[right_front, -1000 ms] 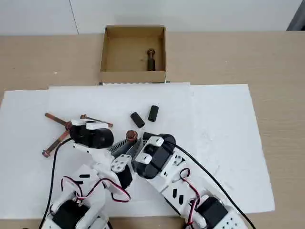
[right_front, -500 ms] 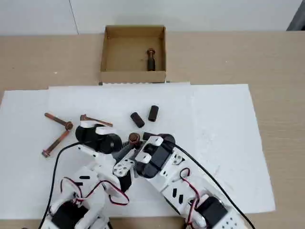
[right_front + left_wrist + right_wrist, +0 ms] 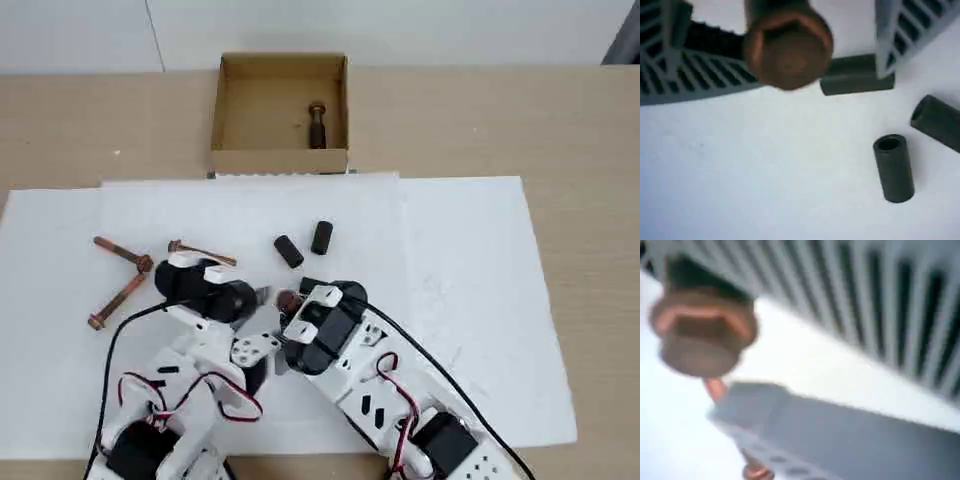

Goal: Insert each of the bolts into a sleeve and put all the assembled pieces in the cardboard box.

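The cardboard box (image 3: 215, 110) sits at the far side of the wooden table (image 3: 580, 120). Inside it lies one finished piece (image 3: 317, 125), a bolt pushed into a dark sleeve. It is near the box's right wall.

A big white paper (image 3: 450, 250) covers the table in front of the box. Both arms are over the near part of the paper, close together.

The right gripper (image 3: 292, 304) is clenched on a black sleeve (image 3: 690, 272). A bolt is stuck in that sleeve, and its round copper head (image 3: 787, 50) pokes out. This piece is up off the paper, between the two arms.

The left gripper (image 3: 265, 299) is let go. Its fingers stand wide apart, one on each side of the copper head. They do not pinch it.

Three empty sleeves lie on the paper. One sleeve (image 3: 857, 75) is just behind the held piece. The other two (image 3: 288, 251) (image 3: 321, 237) lie side by side, a bit nearer the box.

Three loose bolts lie on the left part of the paper. Two of them (image 3: 118, 249) (image 3: 115, 303) sit out to the left, with their ends near each other. The third bolt (image 3: 202, 251) lies just beside the left arm.
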Controlling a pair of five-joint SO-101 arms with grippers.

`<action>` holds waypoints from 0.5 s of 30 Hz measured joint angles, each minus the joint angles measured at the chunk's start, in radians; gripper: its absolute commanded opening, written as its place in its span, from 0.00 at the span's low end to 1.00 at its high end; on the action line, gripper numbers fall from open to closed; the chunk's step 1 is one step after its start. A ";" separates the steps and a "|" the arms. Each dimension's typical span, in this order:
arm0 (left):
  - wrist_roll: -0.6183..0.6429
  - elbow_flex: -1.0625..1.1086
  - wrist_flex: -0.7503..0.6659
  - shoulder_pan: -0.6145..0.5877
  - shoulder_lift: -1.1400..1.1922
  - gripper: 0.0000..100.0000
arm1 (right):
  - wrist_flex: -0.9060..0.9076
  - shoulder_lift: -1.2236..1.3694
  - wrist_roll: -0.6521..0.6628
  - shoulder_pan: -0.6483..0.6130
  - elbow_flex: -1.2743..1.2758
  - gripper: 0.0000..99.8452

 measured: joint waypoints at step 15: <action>-0.012 -0.167 0.049 -0.012 0.000 0.00 | 0.000 -0.002 0.000 -0.003 -0.002 0.00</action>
